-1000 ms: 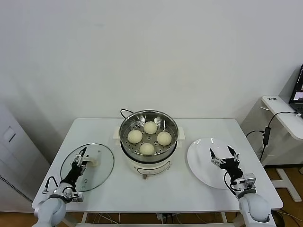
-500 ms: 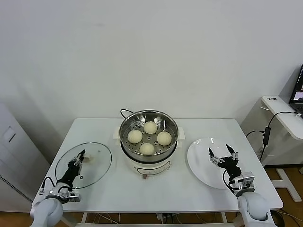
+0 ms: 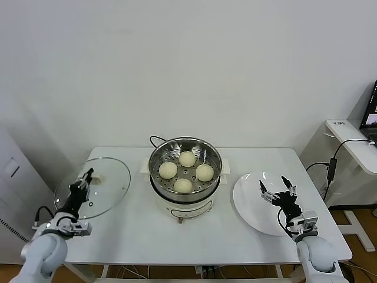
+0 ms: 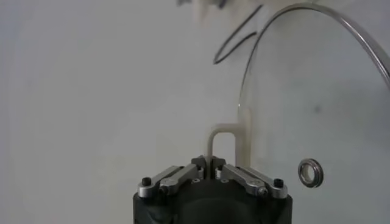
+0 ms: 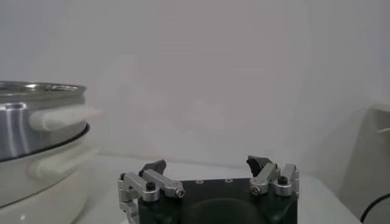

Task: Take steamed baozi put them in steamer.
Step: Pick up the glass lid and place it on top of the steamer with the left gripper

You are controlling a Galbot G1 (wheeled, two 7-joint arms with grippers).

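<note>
You see the left end effector (image 3: 78, 189) clamped on the white handle of the round glass lid (image 3: 97, 183), raised left of the shiny steel steamer (image 3: 185, 154) holding four cream-white steamed baozi (image 3: 187, 171), while the right end effector (image 3: 281, 193), fingers apart, idles over the flat white plate (image 3: 250, 197).

A plain white wall (image 3: 188, 65) is seen behind the white worktop (image 3: 135, 218), evenly lit, with no window visible. Beyond the right tool, off the worktop's edge, a second white desk (image 3: 353, 141) is set against the wall, with a black cable (image 3: 333, 165) hanging from it and part of a dark laptop screen (image 3: 372, 115) on it. A strip of wooden floor (image 3: 359, 259) is visible below that desk. Outside the left tool, a pale grey cabinet (image 3: 15, 194) is placed near the worktop's edge.
</note>
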